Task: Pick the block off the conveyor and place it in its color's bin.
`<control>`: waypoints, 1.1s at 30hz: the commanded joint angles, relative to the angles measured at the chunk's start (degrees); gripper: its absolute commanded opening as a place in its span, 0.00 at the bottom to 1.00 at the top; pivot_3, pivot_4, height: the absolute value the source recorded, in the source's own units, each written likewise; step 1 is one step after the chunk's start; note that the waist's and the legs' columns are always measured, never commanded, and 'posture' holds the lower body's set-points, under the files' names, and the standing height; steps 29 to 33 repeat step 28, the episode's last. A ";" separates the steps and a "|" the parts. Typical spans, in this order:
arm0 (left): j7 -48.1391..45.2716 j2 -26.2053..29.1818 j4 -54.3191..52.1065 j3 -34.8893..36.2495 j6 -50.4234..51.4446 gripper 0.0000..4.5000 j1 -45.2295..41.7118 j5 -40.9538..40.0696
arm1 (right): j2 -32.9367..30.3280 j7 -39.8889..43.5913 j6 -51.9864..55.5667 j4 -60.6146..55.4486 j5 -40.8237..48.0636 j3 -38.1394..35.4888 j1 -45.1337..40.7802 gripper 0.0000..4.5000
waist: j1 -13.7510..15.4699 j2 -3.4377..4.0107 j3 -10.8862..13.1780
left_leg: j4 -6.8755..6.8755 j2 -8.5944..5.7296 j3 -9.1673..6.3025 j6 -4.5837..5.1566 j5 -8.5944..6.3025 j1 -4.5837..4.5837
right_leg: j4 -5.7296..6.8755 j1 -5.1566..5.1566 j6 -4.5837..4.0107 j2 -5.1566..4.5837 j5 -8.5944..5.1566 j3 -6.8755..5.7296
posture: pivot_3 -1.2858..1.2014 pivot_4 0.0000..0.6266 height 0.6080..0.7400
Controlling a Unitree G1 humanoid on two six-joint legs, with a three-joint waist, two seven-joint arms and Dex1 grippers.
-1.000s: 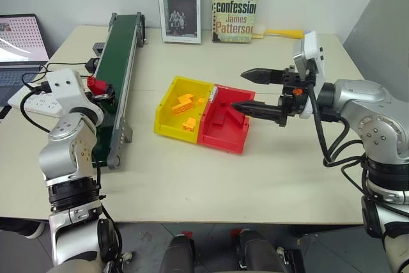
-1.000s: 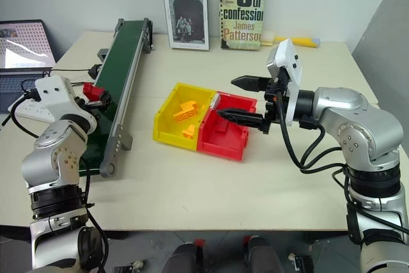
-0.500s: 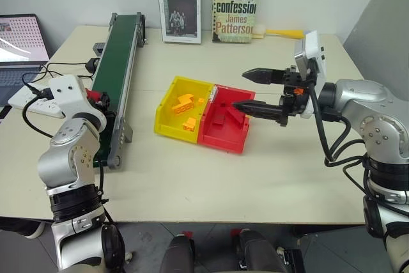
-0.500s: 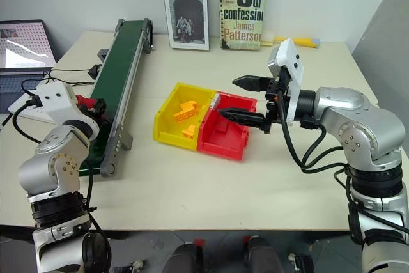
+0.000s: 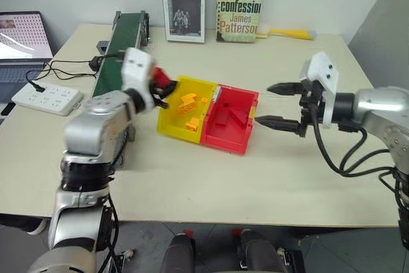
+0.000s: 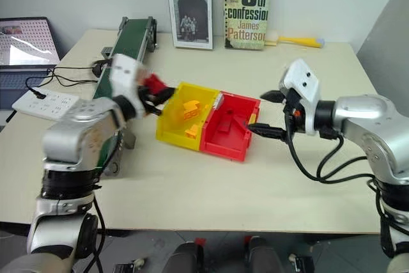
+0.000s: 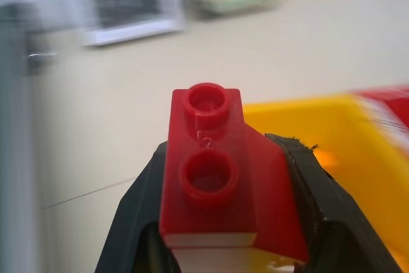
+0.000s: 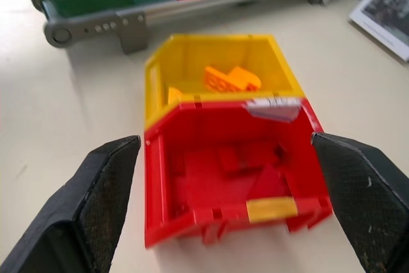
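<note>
The left hand (image 6: 155,94) is closed on the block (image 7: 214,171), a small red brick with two round studs. The two black fingers (image 7: 137,212) press it from both sides, and the brick sticks out to the side of them. The hand holds the block in the air, just beside the outer wall of the yellow bin (image 5: 182,107), on the side facing the conveyor (image 5: 121,39). The block is clear of the green belt and it is not yet over the red bin (image 5: 230,119).

The red bin stands on the worktop (image 5: 211,171), joined to the yellow bin along one long wall. Some red pieces lie inside the red bin, and orange bricks (image 8: 231,79) lie inside the yellow one.

The right hand (image 5: 281,105) hovers near the far side of the red bin, pointing toward it. Its fingers (image 8: 105,199) stand wide apart and hold nothing.

Behind the bins, two books (image 5: 239,1) stand against the wall. A laptop (image 5: 22,36) and a white power strip (image 5: 48,98) are at the worktop's edge, beyond the conveyor.
</note>
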 commanded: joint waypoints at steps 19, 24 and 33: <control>-28.66 -0.29 16.77 -10.48 -15.32 0.99 -11.46 5.40 | -2.81 -10.06 7.60 -11.37 8.18 -11.08 8.28 1.00 | -0.78 0.02 0.00 | 0.00 0.05 0.08 0.06 -0.03 0.05 | 0.00 0.01 0.01 0.16 -0.01 0.15 | 0.52 0.24 1.00; -33.05 12.41 10.45 -5.62 -11.22 0.99 -6.86 3.97 | -5.08 -3.57 -0.15 -3.59 3.04 -5.14 5.93 1.00 | -1.37 0.04 0.02 | -0.02 0.11 0.10 0.06 -0.03 0.11 | 0.06 -0.02 0.01 0.22 -0.01 0.17 | 0.52 0.24 1.00; -33.85 19.55 5.35 -0.84 -8.64 0.99 -1.15 2.49 | -4.59 0.47 -5.25 1.78 -0.19 -1.46 3.36 1.00 | -1.68 0.06 0.03 | -0.06 0.14 0.09 0.06 -0.03 0.08 | 0.03 -0.04 0.02 0.20 -0.01 0.13 | 0.52 0.24 1.00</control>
